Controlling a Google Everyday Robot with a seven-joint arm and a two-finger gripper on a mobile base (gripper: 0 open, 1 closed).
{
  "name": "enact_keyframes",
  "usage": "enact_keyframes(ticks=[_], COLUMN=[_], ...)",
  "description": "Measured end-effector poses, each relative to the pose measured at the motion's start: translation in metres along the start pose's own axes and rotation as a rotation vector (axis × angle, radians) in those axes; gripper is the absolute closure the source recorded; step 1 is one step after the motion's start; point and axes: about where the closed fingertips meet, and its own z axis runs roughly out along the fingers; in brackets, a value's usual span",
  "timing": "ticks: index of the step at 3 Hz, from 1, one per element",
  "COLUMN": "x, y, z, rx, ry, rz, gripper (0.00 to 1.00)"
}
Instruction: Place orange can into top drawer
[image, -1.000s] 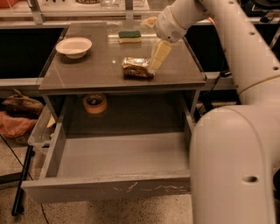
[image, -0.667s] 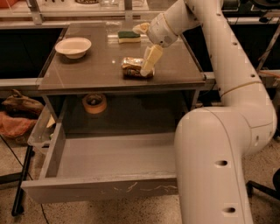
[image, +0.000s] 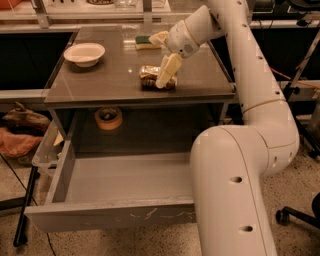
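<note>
Orange can (image: 150, 79) lies on its side near the middle of the desk (image: 100, 85), long axis running left to right, parallel to the front edge; not yet in hand. Gripper (image: 164, 54) hangs just over and behind the can's right half, reaching in from the right rear on the one arm. Fingers (image: 168, 71) spread apart, nothing between them: the lower pale finger crosses in front of the can's right end, the other sits higher up, close to the sponge (image: 144, 42). Whether the lower finger touches the can cannot be told. Judgement: the can lies below and slightly left of the gripper's centre, so the closing move needs a short drop and a small shift left, with the fingers across the can's short width, not along its length. Top drawer (image: 110, 217) stands pulled out below the desk front, grey floor bare where visible but for a tape roll at the back left, its right part hidden by the arm. Bowl (image: 84, 53) at desk left, tape roll (image: 108, 118) in the open drawer beneath; both well apart from the can. Against the frames a second back: gripper has moved left and a little lower toward the can; can, bowl and drawer unchanged.
</note>
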Motion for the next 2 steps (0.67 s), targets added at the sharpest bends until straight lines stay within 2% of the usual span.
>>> enact_keyframes(ticks=[1,2], x=[0.003,0.021], y=[-0.005,-0.013], z=[0.003,0.006], rx=[0.010,0.033], ry=[0.055,0.154], rz=[0.046,0.098], gripper=[0.00,0.00])
